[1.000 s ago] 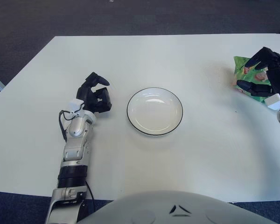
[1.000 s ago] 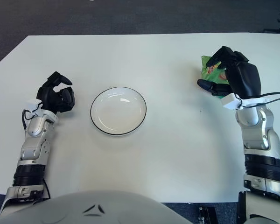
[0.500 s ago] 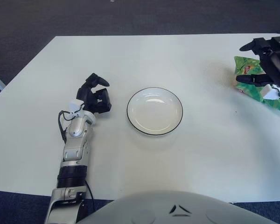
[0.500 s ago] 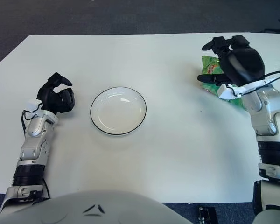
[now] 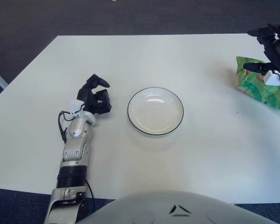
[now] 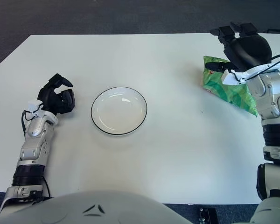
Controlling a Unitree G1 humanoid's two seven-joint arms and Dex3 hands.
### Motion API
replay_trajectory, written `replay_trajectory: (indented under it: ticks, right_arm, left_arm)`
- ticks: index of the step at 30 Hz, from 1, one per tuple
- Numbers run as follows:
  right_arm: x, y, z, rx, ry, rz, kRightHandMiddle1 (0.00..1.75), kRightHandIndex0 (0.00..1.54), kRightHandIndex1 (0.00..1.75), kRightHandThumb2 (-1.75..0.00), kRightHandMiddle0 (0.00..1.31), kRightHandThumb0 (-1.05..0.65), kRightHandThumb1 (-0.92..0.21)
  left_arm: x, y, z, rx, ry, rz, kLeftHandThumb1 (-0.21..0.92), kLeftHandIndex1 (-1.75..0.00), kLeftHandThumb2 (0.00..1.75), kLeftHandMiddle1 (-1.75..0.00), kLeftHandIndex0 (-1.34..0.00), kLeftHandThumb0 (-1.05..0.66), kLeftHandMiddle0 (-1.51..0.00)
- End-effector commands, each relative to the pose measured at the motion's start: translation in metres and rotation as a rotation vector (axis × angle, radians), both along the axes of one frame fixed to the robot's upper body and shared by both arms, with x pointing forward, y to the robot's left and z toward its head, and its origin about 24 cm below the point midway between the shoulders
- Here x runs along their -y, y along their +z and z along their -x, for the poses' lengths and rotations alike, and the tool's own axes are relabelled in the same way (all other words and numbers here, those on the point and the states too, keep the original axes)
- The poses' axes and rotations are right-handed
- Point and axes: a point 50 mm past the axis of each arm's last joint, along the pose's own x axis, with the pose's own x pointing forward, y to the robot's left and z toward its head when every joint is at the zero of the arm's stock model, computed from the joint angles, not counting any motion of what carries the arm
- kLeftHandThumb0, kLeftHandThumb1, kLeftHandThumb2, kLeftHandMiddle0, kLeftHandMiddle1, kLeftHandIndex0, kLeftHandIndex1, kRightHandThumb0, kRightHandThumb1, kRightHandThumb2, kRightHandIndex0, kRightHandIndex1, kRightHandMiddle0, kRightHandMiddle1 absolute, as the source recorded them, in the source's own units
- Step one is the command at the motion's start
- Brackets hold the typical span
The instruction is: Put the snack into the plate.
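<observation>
Right robot hand lifted off the snack; grasp not made.

Over the last second we see the right robot hand (image 6: 240, 46) go from lying cupped over the green crinkled foil snack bag (image 6: 228, 88) to sitting above its far end, fingers spread and holding nothing, thumb tip near the bag's upper edge. We judge the pick-up is yet to be done. The bag lies flat on the white desk (image 6: 177, 140) near its right edge, well apart from the round white plate with a dark rim (image 6: 119, 111), which is empty. The left robot hand (image 6: 58, 98) shows curled, left of the plate.
</observation>
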Motion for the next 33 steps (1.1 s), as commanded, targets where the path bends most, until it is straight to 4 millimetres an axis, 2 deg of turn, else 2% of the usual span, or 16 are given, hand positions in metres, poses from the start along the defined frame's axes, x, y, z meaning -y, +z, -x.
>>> replay_trajectory:
  ticks: [1,7,14,21,26,33]
  right_arm:
    - [-0.002,0.005,-0.015,-0.059,-0.014,0.050,0.24,0.00,0.00,-0.84,0.00,-1.05,-0.92]
    - [0.006,-0.013,-0.044,-0.160,-0.071,0.060,0.21,0.00,0.00,-0.85,0.00,-1.05,-0.92]
    - [0.008,-0.017,-0.054,-0.203,-0.082,0.048,0.22,0.00,0.00,-0.85,0.00,-1.05,-0.92]
    - [0.014,-0.013,-0.055,-0.255,-0.100,0.067,0.21,0.00,0.00,-0.86,0.00,-1.05,-0.92]
    - [0.019,-0.003,-0.048,-0.305,-0.091,0.064,0.11,0.00,0.00,-0.89,0.00,-1.05,-0.92]
    - [0.027,-0.005,-0.048,-0.444,-0.172,0.066,0.01,0.00,0.00,-0.93,0.00,-1.05,-0.92]
  left_arm:
    - [0.000,-0.080,0.051,-0.315,0.049,0.094,0.35,-1.75,1.27,-1.75,-0.58,-0.47,-1.18]
    - [-0.004,-0.080,0.050,-0.320,0.048,0.098,0.35,-1.75,1.27,-1.75,-0.58,-0.47,-1.18]
    - [-0.008,-0.080,0.051,-0.326,0.055,0.096,0.32,-1.75,1.31,-1.75,-0.61,-0.48,-1.18]
    - [-0.010,-0.080,0.051,-0.320,0.054,0.096,0.29,-1.75,1.35,-1.75,-0.63,-0.49,-1.17]
    - [-0.012,-0.079,0.051,-0.317,0.054,0.094,0.28,-1.75,1.36,-1.75,-0.64,-0.49,-1.18]
    - [-0.012,-0.080,0.051,-0.320,0.065,0.085,0.28,-1.75,1.37,-1.75,-0.64,-0.49,-1.18]
